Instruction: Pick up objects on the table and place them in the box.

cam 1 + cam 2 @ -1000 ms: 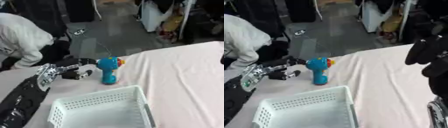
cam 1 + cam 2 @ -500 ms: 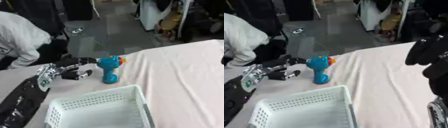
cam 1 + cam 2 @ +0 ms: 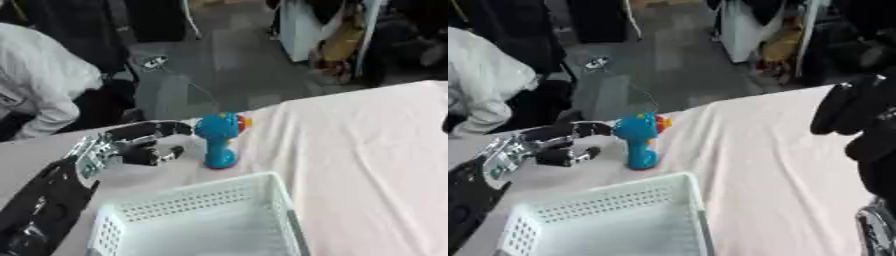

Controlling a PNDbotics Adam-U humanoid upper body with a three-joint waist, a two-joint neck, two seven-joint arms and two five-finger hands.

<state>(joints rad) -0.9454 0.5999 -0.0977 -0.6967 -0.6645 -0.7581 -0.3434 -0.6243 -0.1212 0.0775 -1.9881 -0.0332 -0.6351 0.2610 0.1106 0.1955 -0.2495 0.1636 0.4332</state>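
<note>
just beyond the white basket (image 3: 197,215), the blue toy (image 3: 219,137) stands upright on the pale table (image 3: 367,150), and the left hand (image 3: 131,147), fingers spread wide beside it, should close around its narrow handle before lifting, to avoid tipping it.

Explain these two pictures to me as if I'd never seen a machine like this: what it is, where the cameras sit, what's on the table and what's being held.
Both pictures come from the two eyes of one camera in a humanoid robot's head, looking down at a table covered in a pale cloth. The black and silver arm entering from the left ends in the left robot hand, fingers spread open beside a blue toy that stands upright; it holds nothing yet. The dark shape at the right edge of the right eye view is the right robot hand, raised and idle, its fingers unclear. Nearer the camera sits a white plastic basket, the box meant for the toy; no object shows in it.
</note>
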